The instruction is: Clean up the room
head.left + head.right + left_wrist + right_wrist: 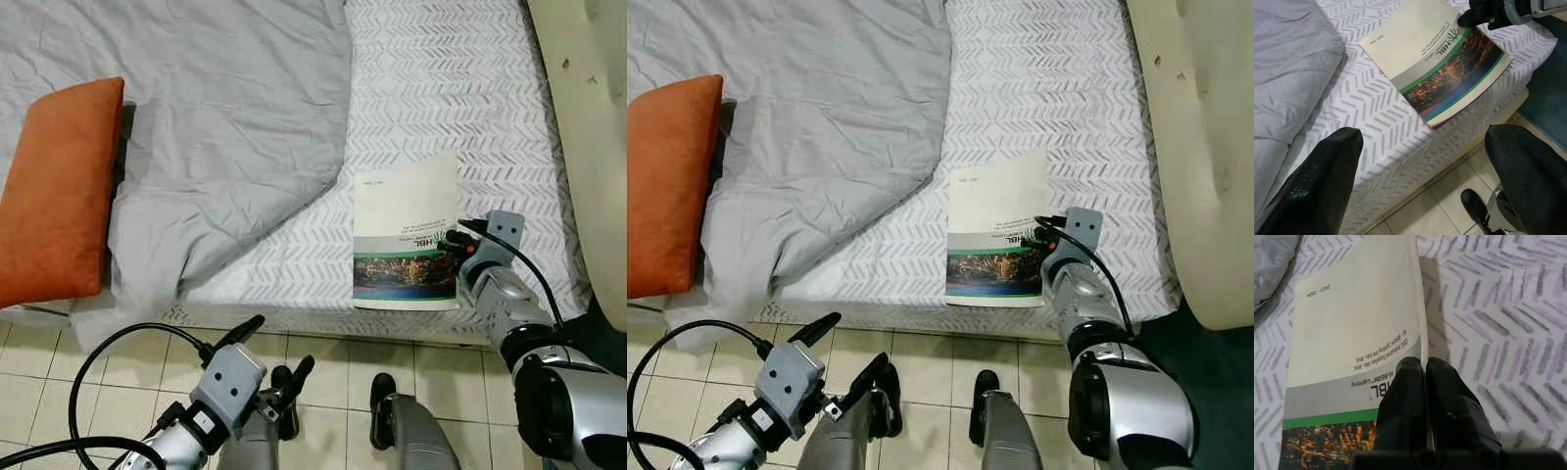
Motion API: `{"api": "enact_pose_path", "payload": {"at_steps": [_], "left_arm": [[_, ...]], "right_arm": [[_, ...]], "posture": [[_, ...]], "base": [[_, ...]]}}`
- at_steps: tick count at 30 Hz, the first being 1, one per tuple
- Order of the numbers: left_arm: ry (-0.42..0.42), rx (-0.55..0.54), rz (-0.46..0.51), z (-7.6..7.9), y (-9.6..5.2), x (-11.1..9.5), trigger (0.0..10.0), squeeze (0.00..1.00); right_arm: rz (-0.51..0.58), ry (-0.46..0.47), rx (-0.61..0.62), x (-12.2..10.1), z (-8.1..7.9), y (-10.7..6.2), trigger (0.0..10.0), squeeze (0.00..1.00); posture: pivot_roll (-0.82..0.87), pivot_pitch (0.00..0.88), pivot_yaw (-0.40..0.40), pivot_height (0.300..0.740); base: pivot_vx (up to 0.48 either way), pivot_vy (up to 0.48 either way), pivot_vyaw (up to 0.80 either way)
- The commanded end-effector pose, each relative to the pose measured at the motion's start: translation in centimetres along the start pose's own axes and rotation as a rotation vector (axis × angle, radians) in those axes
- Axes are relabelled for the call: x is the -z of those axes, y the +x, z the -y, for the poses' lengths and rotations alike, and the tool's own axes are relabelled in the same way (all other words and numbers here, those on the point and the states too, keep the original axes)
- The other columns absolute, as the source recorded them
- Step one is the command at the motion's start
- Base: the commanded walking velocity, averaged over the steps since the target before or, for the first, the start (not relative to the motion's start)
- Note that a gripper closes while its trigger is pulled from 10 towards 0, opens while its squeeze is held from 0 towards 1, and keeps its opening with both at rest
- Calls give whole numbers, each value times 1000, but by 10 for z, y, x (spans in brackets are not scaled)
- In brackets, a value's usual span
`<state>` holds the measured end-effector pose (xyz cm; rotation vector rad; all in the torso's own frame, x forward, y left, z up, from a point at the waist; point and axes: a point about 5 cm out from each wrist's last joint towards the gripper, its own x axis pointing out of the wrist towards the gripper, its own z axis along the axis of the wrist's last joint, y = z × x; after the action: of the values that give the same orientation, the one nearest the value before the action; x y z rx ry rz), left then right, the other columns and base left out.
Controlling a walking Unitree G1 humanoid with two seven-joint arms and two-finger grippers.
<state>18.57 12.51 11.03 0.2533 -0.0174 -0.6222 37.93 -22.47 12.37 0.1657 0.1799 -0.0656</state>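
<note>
- A tiled floor [323,362] is seen below the near edge of a bed [470,78]; the bed is covered by a white sheet with a grey chevron pattern; a cream padded surface [588,117] is seen along the bed's right side.
- A grey duvet [216,127] is spread, creased, over the left part of the bed; its corner is draped down at the near edge.
- An orange pillow [59,191] is laid at the far left, just beside the duvet.
- A catalogue [407,235] is laid flat on the sheet near the bed's front edge, right of the duvet and apart from it; its cover is cream at the far end, with a grey and green band and a night city photograph at the near end.
- The right tool [1425,369] is closed on the catalogue's right edge; one finger is set on the cover, the other against the edge.
- The left tool [1422,147] is held over the floor before the bed; its fingers [1317,181] are spread wide and nothing is held.
</note>
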Motion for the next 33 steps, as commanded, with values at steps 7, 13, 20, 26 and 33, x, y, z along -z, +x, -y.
{"api": "enact_pose_path", "payload": {"at_steps": [7,13,20,26,33], "left_arm": [[-16,1,-39,8,-5,8,10000,0],[-18,-6,-37,9,-5,7,10000,0],[-15,-13,-31,10,-2,7,10000,0],[26,-56,-55,7,7,12,10000,0],[22,-244,-120,-20,15,26,10000,0]], "right_arm": [[-34,-130,15,3,2,0,10000,667],[-22,-171,11,-2,0,1,10000,1000],[2,-226,16,-10,0,2,10000,1000],[82,-396,21,-29,-1,4,10000,1000],[161,-298,-15,-24,0,-1,10000,1000]], "posture": [[170,520,76,740],[167,522,71,740],[163,514,65,740],[140,475,42,740],[87,323,-6,740]], "base": [[0,0,0],[0,0,0],[0,0,0],[0,0,0],[0,0,0]]}}
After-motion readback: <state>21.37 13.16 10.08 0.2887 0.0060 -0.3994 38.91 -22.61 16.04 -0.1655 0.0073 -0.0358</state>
